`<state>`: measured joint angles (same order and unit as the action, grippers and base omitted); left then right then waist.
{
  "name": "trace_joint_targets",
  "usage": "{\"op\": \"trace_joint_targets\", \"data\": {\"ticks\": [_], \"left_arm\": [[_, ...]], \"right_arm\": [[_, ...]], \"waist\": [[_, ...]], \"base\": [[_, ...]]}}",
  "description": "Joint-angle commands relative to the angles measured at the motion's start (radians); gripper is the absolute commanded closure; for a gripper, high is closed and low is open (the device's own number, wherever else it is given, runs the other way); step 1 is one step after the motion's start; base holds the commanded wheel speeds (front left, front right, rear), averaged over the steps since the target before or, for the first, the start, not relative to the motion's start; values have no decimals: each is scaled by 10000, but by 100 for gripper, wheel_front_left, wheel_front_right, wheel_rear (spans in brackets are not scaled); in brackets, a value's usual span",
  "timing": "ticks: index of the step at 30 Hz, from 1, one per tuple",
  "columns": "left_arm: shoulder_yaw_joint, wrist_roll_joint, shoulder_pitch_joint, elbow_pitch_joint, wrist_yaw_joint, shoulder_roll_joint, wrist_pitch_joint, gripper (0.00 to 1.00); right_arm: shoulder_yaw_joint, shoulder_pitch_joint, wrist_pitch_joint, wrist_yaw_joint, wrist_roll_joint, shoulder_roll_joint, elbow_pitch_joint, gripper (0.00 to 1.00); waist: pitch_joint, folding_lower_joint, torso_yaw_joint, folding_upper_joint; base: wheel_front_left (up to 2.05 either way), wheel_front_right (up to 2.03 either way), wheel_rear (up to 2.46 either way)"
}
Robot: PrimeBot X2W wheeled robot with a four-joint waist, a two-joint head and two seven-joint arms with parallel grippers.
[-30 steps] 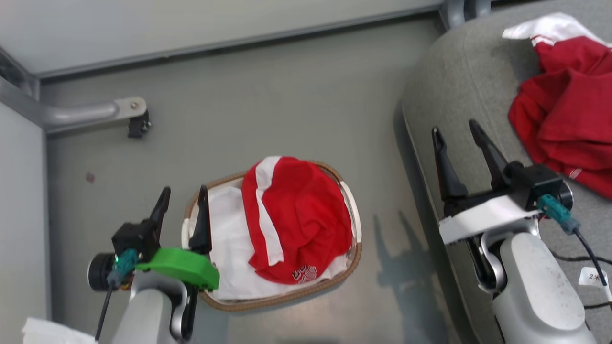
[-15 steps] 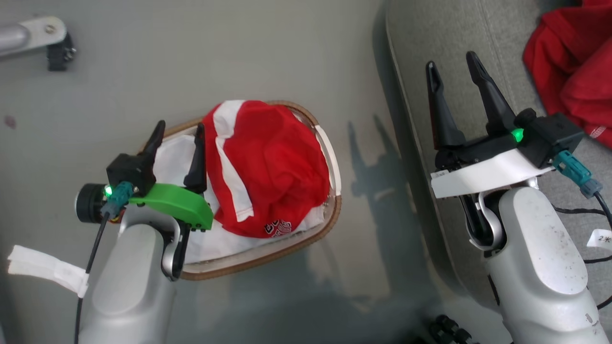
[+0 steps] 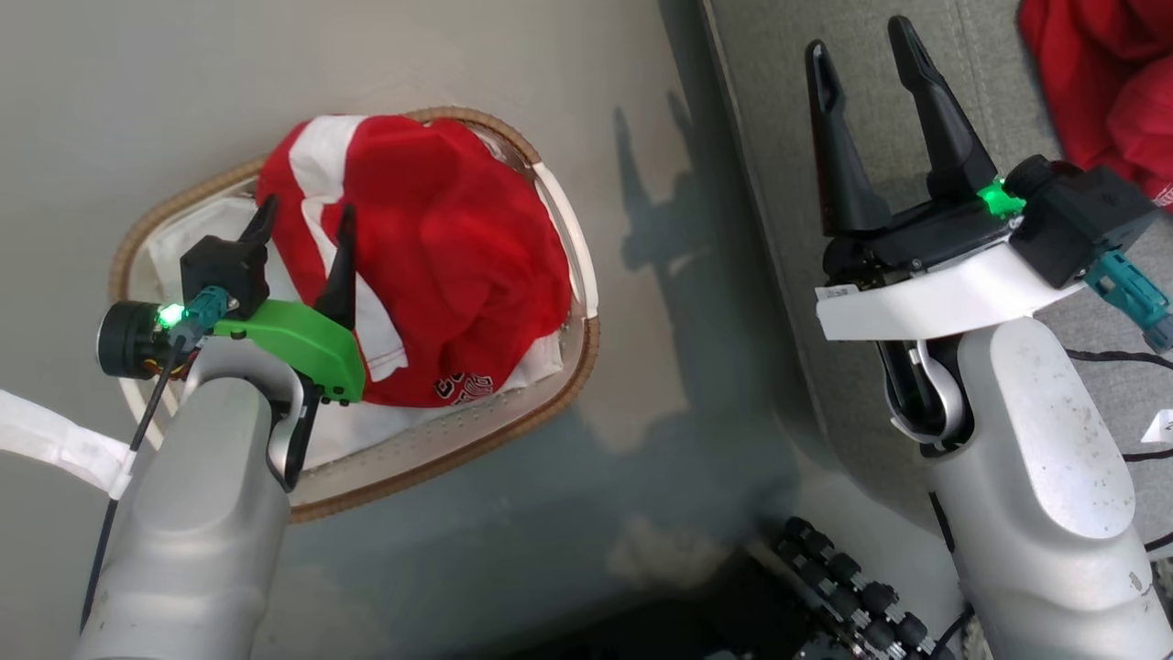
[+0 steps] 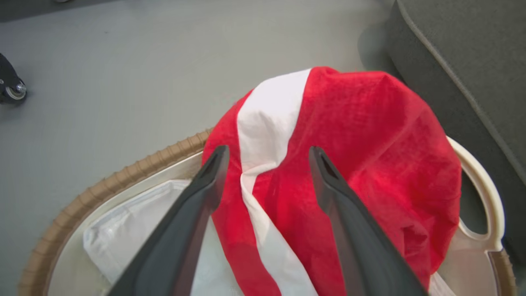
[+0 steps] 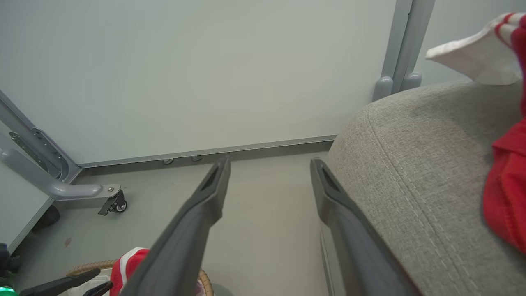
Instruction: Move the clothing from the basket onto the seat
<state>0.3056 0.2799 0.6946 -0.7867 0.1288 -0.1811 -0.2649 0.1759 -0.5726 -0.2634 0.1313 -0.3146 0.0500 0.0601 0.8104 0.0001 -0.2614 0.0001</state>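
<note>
Left end effector (image 3: pixel 308 209) now above clothing (image 3: pixel 440 238)

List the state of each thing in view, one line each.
basket: upright on the floor, one garment inside.
garment in the basket: crumpled, heaped, not gripped.
seat: bears one garment.
garment on the seat: crumpled, lying loose.
left gripper: open, empty, over the basket.
right gripper: open, empty, over the seat's edge.

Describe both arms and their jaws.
Both forearms are silver-grey with long, dark, tapered jaws, a green light and a teal plug on a black cable. The left arm wears a green wrist bracket and white tape; the right arm a white bracket.
</note>
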Motion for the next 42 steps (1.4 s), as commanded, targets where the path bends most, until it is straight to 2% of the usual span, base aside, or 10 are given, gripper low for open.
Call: {"op": "trace_joint_targets", "data": {"ticks": [1, 10, 24, 25, 26, 27, 35, 42], "left_arm": [[-7, 6, 265, -177, 30, -148, 10, 0], [-168, -158, 863, -1610, 30, -343, 8, 0], [490, 122, 1808, -3635, 31, 77, 95, 0], [566, 197, 1855, -3757, 31, 108, 128, 13], [652, 296, 1889, -3881, 31, 176, 146, 66], [731, 427, 1899, -3965, 31, 228, 136, 100], [1407, 1415, 1409, -3782, 31, 95, 57, 100], [1709, 2293, 408, -2786, 31, 299, -9, 100]], "right_arm": [[31, -177, -19, -10, -62, 17, -104, 0], [157, -340, -19, -10, -469, 20, -407, 0], [27, -107, -19, -10, -330, 20, -338, 0], [35, -110, -19, -10, -338, 21, -330, 0], [44, -100, -19, -10, -338, 21, -314, 0], [59, -90, -19, -10, -333, 21, -291, 0], [201, -277, -19, -10, -313, 23, -11, 0], [87, 127, -19, -10, 145, 27, 419, 0]], "waist": [[588, -1, -381, -1], [1169, -1, -659, -1], [1286, -1, -569, -1], [1266, -1, -574, -1], [1227, -1, -574, -1], [1181, -1, -583, -1], [620, -1, -783, -1], [-685, -1, -354, -1]], "base": [[0, 0, 0], [0, 0, 0], [0, 0, 0], [0, 0, 0], [0, 0, 0], [0, 0, 0], [0, 0, 0], [0, 0, 0]]}}
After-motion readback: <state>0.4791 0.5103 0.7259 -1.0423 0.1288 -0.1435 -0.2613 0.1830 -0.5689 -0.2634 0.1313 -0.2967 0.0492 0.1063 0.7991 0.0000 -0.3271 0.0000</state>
